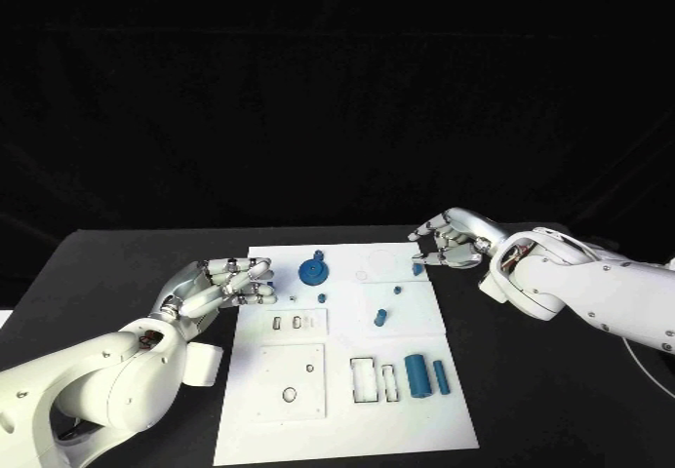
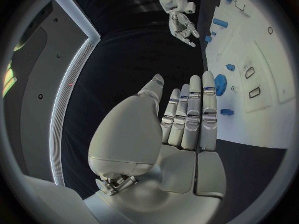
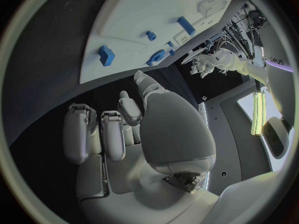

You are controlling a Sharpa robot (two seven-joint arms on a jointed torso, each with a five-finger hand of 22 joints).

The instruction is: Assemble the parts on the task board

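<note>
While both hands hold nothing, the right hand (image 1: 448, 244), fingers curled and apart, hovers beside a small part (image 1: 419, 267) at the board's (image 1: 337, 409) far edge. Left hand (image 1: 225, 283) hovers loosely open beside a gear (image 1: 312, 269). Recommended: descend squarely, pinch firmly.

The table (image 1: 127, 263) is black. On it lies the white task board (image 1: 337, 429), marked with thin dark outlines of rectangles and small ovals. The parts are blue: a round part (image 1: 312, 270) near the board's far edge, and two cylinders (image 1: 426, 372) by its right edge. Both arms are white, their hands white and silver: left hand (image 1: 232, 283), right hand (image 1: 448, 240).
</note>
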